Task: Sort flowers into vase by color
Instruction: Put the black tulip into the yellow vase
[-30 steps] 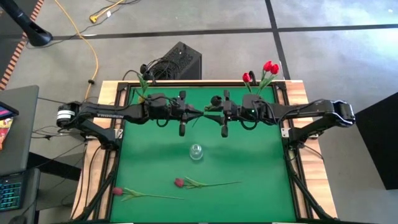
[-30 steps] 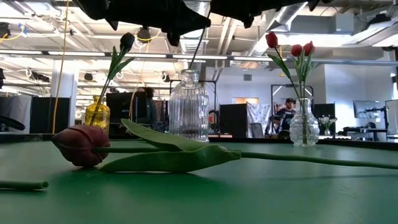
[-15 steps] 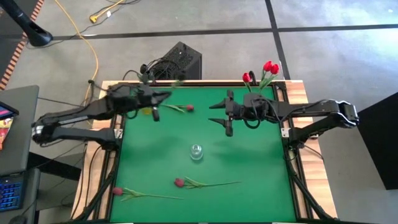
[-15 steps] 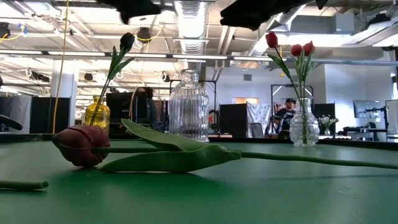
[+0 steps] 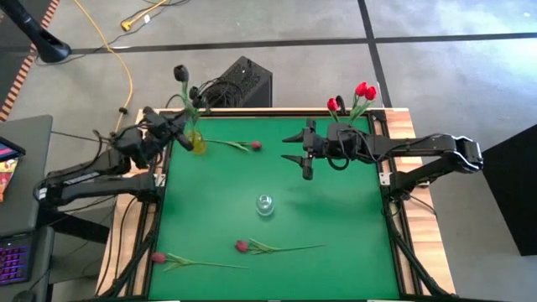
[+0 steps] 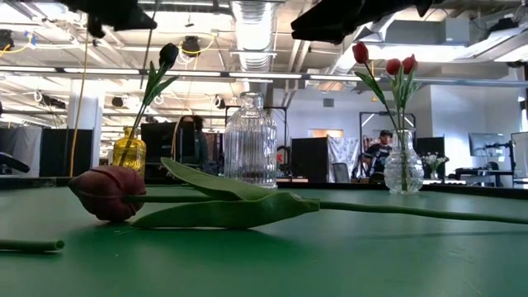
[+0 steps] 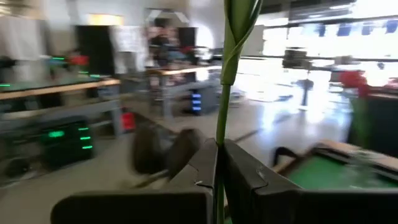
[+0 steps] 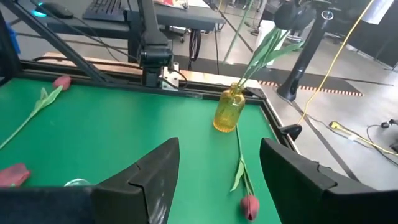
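Observation:
My left gripper [image 5: 172, 132] is over the table's far left corner, beside the yellow vase [image 5: 197, 144]. It is shut on an upright tulip stem [image 7: 221, 118], and a near-black head [image 5: 180, 74] shows above it. In the low view, the yellow vase [image 6: 129, 148] holds a dark tulip [image 6: 167, 54]. My right gripper [image 5: 299, 149] hangs open above the far middle of the table, touching nothing. Three tulips lie on the cloth: one by the yellow vase [image 5: 239, 145] and two near the front [image 5: 277, 247] [image 5: 193, 262]. My left gripper pinches the thin green stem [image 7: 221, 134] between its two fingers [image 7: 249, 180], below a leaf wrapped round the stem. The fingers come roughly level from the table's left and lie across the stem. The tulip stands upright and is lifted clear; its lower end is hidden behind the fingers.
A clear ribbed vase [image 5: 265, 204] stands mid-table. Another clear vase [image 6: 402, 165] at the far right corner holds red tulips [image 5: 359, 92]. A black box [image 5: 243, 80] and cables lie beyond the far edge. Open green cloth lies between the vases and the front tulips.
My left gripper has swung from the table's middle, where it met the right gripper, to the far left corner by the yellow vase. It has carried the tulip along and turned it upright. That uncovered the tulip lying beside the yellow vase. My right gripper has stayed near the far middle.

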You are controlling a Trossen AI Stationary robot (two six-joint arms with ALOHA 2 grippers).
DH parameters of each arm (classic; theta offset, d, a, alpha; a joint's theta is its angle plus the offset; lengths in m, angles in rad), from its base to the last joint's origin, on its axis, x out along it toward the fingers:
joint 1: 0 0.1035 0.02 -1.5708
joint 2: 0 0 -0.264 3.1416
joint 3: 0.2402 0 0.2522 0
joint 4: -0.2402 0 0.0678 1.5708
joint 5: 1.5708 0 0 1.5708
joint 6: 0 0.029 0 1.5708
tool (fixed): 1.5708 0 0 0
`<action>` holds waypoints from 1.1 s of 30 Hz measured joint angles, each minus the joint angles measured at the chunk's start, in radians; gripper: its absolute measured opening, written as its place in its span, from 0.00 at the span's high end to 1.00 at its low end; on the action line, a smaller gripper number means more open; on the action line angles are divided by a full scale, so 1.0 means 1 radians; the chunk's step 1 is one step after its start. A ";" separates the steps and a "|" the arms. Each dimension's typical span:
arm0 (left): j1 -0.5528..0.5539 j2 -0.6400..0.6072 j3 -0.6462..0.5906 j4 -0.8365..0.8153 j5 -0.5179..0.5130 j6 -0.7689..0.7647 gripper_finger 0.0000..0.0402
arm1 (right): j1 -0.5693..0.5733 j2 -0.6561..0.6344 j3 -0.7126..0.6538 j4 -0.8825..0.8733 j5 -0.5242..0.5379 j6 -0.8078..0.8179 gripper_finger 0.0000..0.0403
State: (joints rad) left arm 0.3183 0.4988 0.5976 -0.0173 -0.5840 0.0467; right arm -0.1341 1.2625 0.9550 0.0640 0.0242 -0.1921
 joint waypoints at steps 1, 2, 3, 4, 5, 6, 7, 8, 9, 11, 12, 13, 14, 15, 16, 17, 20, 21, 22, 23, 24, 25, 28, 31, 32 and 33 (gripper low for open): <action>0.000 -0.011 -0.015 0.008 -0.033 0.010 1.00 | 0.000 0.000 0.000 0.000 0.000 0.000 0.38; 0.000 -0.020 -0.028 0.013 -0.057 0.017 1.00 | 0.000 0.000 0.000 -0.001 0.000 0.000 0.38; 0.000 -0.028 -0.039 0.023 -0.082 0.022 1.00 | 0.000 0.000 0.000 -0.001 0.000 0.000 0.38; 0.000 -0.034 -0.049 0.036 -0.103 0.024 1.00 | 0.000 0.000 0.000 0.000 0.000 0.000 0.38; 0.002 -0.044 -0.057 0.038 -0.117 0.024 1.00 | 0.000 0.000 0.000 0.000 0.000 0.000 0.38; 0.006 -0.051 -0.063 0.036 -0.127 0.026 1.00 | 0.000 0.000 0.000 -0.001 0.000 0.000 0.38; 0.012 -0.057 -0.067 0.036 -0.135 0.027 1.00 | 0.000 0.000 0.000 -0.001 0.000 0.000 0.38; 0.019 -0.063 -0.071 0.039 -0.139 0.026 1.00 | 0.000 0.000 0.000 -0.002 0.000 0.000 0.38; 0.025 -0.070 -0.074 0.038 -0.140 0.023 1.00 | 0.000 0.000 0.000 -0.001 0.000 0.000 0.38; 0.043 -0.078 -0.077 0.037 -0.150 0.020 1.00 | 0.000 0.000 0.000 -0.001 0.000 0.000 0.38; 0.051 -0.080 -0.077 0.035 -0.162 0.016 1.00 | 0.000 0.000 0.000 -0.001 0.000 0.000 0.38; 0.060 -0.081 -0.077 0.030 -0.173 0.006 1.00 | 0.000 0.000 0.000 -0.001 0.000 0.000 0.38; 0.070 -0.081 -0.077 0.028 -0.182 -0.006 1.00 | 0.000 0.000 0.000 -0.002 0.000 0.000 0.38; 0.079 -0.080 -0.077 0.027 -0.184 -0.018 1.00 | 0.000 0.000 0.000 -0.001 0.000 0.000 0.38; 0.092 -0.077 -0.077 0.027 -0.184 -0.025 1.00 | 0.000 0.000 0.000 -0.001 0.000 0.000 0.38; 0.106 -0.070 -0.077 0.028 -0.184 -0.028 1.00 | 0.000 0.000 0.000 -0.001 0.000 0.000 0.38; 0.149 -0.045 -0.077 0.021 -0.183 -0.054 1.00 | 0.000 0.000 0.000 -0.001 0.000 0.000 0.38; 0.164 -0.034 -0.077 0.022 -0.180 -0.069 1.00 | 0.000 0.000 0.000 -0.001 0.000 0.000 0.38; 0.179 -0.023 -0.077 0.022 -0.169 -0.085 1.00 | 0.000 0.000 0.000 -0.001 0.000 0.000 0.38; 0.196 -0.010 -0.077 0.023 -0.153 -0.096 1.00 | 0.000 0.000 0.000 -0.001 0.000 0.000 0.38; 0.212 0.005 -0.077 0.023 -0.140 -0.105 1.00 | 0.000 0.000 0.000 -0.001 0.000 0.000 0.38; 0.229 0.022 -0.077 0.024 -0.130 -0.110 1.00 | 0.000 0.000 0.000 -0.001 0.000 0.000 0.38; 0.273 0.063 -0.078 0.027 -0.111 -0.115 1.00 | 0.002 0.000 0.000 -0.004 -0.001 0.000 0.38; 0.315 0.083 -0.078 0.031 -0.094 -0.129 1.00 | 0.003 0.000 0.000 -0.018 -0.001 0.000 0.38; 0.328 0.088 -0.078 0.032 -0.082 -0.138 1.00 | 0.003 0.000 0.000 -0.023 -0.001 0.000 0.38; 0.339 0.094 -0.078 0.031 -0.064 -0.149 1.00 | 0.003 0.000 0.000 -0.028 -0.001 0.000 0.38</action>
State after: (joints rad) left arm 0.6575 0.5928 0.5198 0.0139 -0.6484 -0.1028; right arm -0.1307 1.2625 0.9550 0.0362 0.0234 -0.1921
